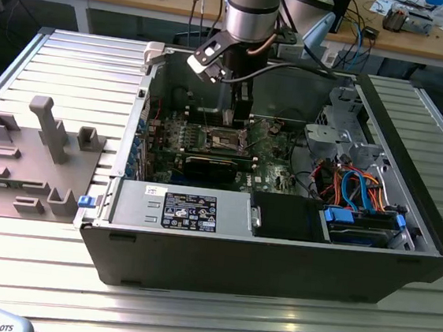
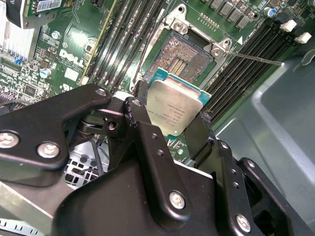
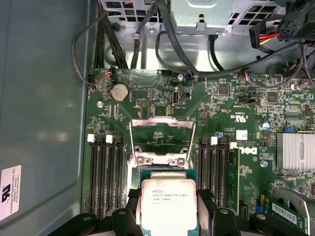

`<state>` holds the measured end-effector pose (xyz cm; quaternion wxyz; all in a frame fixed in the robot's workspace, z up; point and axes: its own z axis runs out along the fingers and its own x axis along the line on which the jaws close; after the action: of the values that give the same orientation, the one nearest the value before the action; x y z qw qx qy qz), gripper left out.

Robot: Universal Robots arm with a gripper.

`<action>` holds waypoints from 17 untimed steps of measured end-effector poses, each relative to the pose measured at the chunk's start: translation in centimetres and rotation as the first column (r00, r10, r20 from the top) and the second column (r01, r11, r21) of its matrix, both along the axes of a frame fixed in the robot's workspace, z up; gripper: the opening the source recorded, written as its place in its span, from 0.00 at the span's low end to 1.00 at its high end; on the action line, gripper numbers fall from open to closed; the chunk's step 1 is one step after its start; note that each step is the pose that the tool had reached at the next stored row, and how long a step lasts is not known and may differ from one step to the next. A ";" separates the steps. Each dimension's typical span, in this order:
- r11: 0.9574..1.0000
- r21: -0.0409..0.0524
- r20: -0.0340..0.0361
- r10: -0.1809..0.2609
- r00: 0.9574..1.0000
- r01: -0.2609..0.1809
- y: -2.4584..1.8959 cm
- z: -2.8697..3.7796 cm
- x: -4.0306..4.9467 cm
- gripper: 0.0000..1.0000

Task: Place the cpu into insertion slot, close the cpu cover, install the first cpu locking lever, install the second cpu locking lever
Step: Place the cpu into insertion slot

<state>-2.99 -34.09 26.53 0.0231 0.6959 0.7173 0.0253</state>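
Even, bright overhead light fills the exterior view; the ribbed table (image 1: 214, 316) carries pale sheen streaks along the frame's lower edge, and the arm's silver band (image 1: 252, 14) gleams at top centre. Inside the open computer case (image 1: 276, 251) the light falls off, leaving the motherboard (image 1: 274, 160) in soft shade. In the second wrist view the cpu (image 2: 177, 110) lid glares almost white, while the black gripper (image 2: 170, 117) links near the lens look slightly soft, with thin highlights along their edges. In the first wrist view the board is crisply lit, the grey case wall (image 3: 44, 98) dimmer beside it
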 end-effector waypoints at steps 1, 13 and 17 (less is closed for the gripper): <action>1.000 0.000 0.000 0.000 1.000 0.000 0.00 -0.02 0.00 0.54; 1.000 0.000 0.000 0.000 1.000 0.000 0.00 -0.39 0.00 0.54; 1.000 0.000 0.000 0.000 1.000 0.000 0.00 -0.50 0.00 0.54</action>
<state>-2.99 -34.09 26.03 0.0231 0.6959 0.7173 0.0252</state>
